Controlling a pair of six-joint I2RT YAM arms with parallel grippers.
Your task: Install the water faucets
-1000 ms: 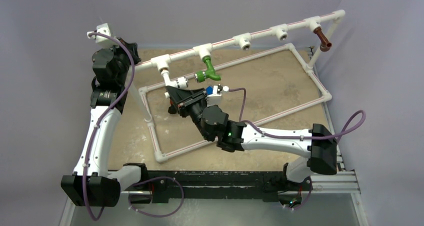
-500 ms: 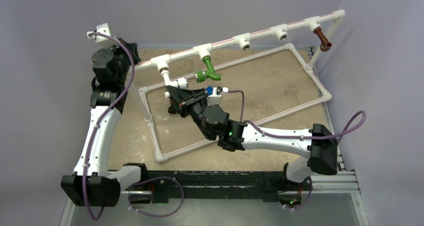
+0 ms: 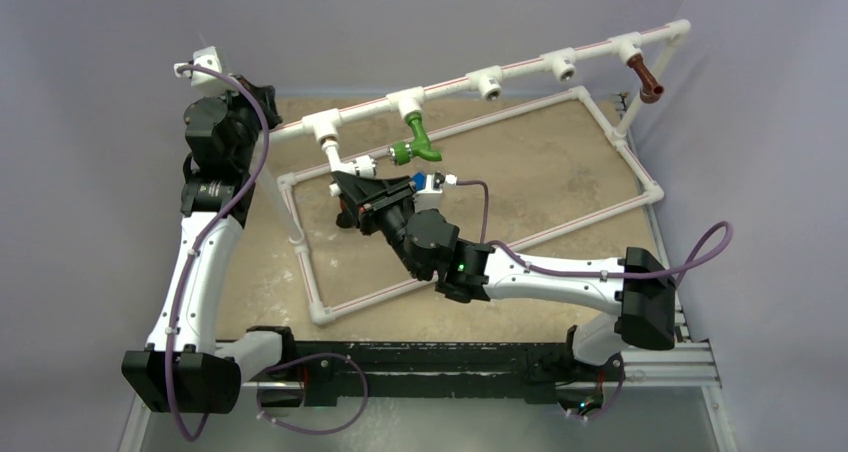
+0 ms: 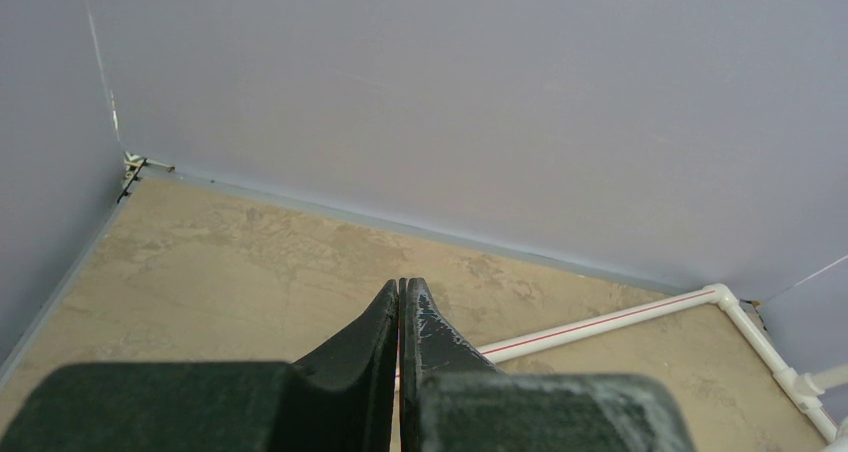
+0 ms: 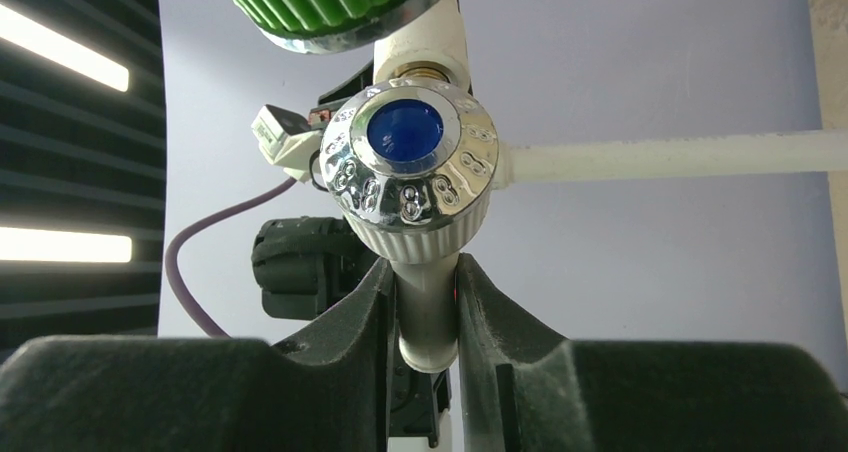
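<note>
Raised pipe rail (image 3: 525, 64) blocks far edge, left corner to right corner. Green faucet (image 3: 420, 142) crowds right gripper (image 3: 347, 183) clamped on white faucet (image 3: 350, 162). Open tabletop (image 3: 560, 172) toward right edge, low floor pipes (image 3: 560, 230) only.

Pretty clearly a robotics lab cell I'm logged into, not anyone's home. Plain grey-lilac walls (image 3: 450, 12) box in a tan bench (image 3: 540, 172). The left arm (image 3: 195, 262) and right arm (image 3: 560, 272) are bolted to a black rail (image 3: 450, 357) at its near edge. The only "plumbing" is a mock-up pipe frame (image 3: 520, 65) carrying a white faucet, a green faucet (image 3: 418, 137) and a brown faucet (image 3: 648, 80).
</note>
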